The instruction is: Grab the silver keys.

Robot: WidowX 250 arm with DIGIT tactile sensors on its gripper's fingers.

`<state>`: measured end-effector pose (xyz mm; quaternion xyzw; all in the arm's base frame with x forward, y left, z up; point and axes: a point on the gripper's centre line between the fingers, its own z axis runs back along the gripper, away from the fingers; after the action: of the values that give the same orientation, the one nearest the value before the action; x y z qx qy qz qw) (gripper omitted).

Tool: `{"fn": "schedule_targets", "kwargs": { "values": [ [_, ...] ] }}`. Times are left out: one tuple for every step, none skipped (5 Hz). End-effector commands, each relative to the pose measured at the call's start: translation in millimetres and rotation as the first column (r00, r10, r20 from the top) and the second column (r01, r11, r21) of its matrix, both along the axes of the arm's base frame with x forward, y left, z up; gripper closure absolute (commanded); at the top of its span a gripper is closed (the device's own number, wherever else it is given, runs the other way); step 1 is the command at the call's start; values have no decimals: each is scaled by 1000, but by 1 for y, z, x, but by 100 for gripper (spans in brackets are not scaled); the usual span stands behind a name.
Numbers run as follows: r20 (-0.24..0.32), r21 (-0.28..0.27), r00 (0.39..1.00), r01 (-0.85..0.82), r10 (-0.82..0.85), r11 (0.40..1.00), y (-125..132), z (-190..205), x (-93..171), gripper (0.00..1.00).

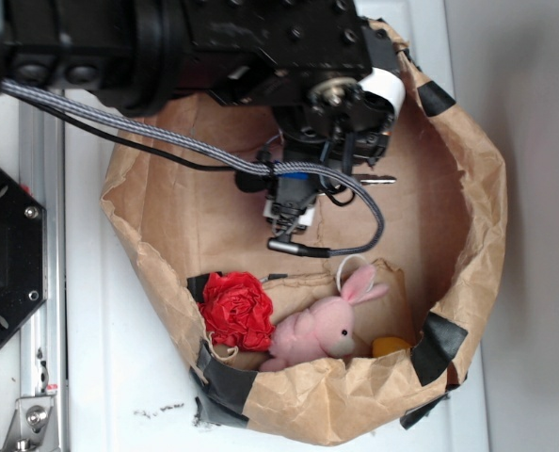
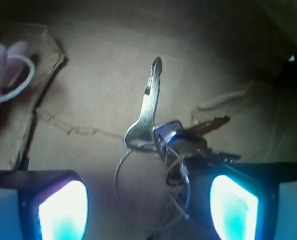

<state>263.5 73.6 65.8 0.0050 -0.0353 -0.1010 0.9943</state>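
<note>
Keys (image 2: 161, 137) lie between my two fingers (image 2: 63, 212), on the brown paper floor of the bag (image 1: 468, 188). My claw (image 2: 148, 212) stands apart, one finger at either side in the wrist view, and I cannot tell whether either one touches the bunch. The bright silver key points away from me, its head resting at the thin wire ring (image 2: 121, 185), which loops down between the fingers. Darker keys fan out toward the other finger, just beside its inner edge.

From the exterior view my claw (image 1: 284, 226) hangs low inside the bag, with a grey braided cable (image 1: 167, 141) curling past it; the keys are partly hidden there. Farther out, a pink bunny (image 1: 322, 325) lies against the bag's wall, its white loop (image 2: 13, 77) showing at the edge of my wrist view. A red crumpled ball (image 1: 237, 311) sits just beside the bunny, touching it. A yellow thing (image 1: 390, 347) peeks out past the bunny's head. The bag rests on a white counter (image 1: 101, 358).
</note>
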Motion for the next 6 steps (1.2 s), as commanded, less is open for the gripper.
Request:
{"fn": "schedule_targets", "kwargs": {
  "values": [
    [56, 24, 998, -7, 5, 1000, 11, 11, 2, 0],
    [51, 43, 999, 11, -13, 999, 6, 4, 0, 0],
    [59, 58, 998, 21, -25, 998, 3, -5, 3, 0],
    [53, 64, 998, 41, -44, 997, 4, -16, 4, 0],
    [44, 72, 998, 44, -47, 996, 7, -33, 8, 0],
    [40, 94, 998, 45, -49, 995, 6, -45, 13, 0]
  ]
}}
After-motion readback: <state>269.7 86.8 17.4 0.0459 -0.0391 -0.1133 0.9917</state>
